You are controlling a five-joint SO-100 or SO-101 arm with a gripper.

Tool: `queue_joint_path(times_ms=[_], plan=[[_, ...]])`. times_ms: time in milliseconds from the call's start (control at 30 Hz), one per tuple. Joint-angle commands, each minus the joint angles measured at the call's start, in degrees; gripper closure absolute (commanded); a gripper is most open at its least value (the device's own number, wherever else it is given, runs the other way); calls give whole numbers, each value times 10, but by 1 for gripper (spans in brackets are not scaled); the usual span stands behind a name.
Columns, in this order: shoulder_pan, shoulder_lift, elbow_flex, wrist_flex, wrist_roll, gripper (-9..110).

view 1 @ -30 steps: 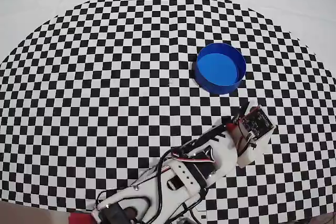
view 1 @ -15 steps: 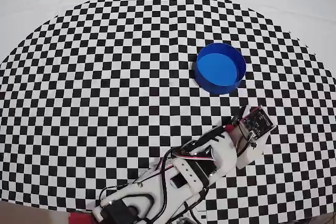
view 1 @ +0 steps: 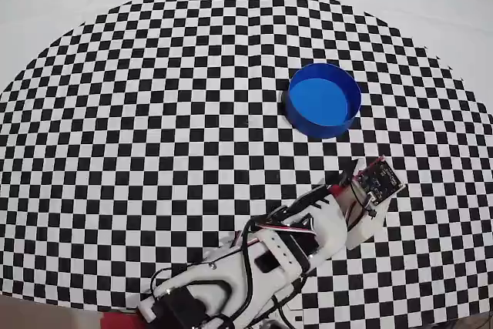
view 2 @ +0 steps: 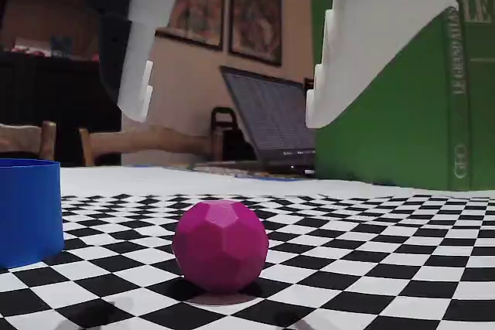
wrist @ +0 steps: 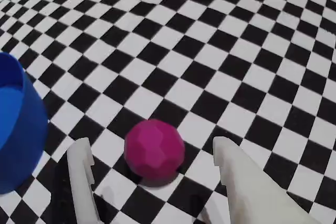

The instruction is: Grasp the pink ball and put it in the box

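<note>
The pink ball (wrist: 155, 149) is a faceted magenta sphere resting on the checkered mat. My gripper (wrist: 149, 142) is open, with one white finger on each side of the ball and clear of it. In the fixed view the gripper (view 2: 226, 113) hangs above the ball (view 2: 220, 243) without touching it. The box (view 1: 343, 122) is a round blue container, empty, standing beyond the gripper (view 1: 356, 171) in the overhead view. It shows at the left edge of the wrist view (wrist: 16, 129) and of the fixed view (view 2: 27, 206). In the overhead view the arm hides the ball.
A black-and-white checkered mat (view 1: 154, 113) covers the table. In the fixed view a green book (view 2: 418, 113) stands at the right behind the mat and a laptop (view 2: 271, 121) sits behind it.
</note>
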Motion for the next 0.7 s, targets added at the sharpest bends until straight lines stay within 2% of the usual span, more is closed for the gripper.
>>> queue_joint_path(times_ms=[0,667], plan=[[0,-29,-20,-22,5,75],[4,-116,-66,-51,5,72]])
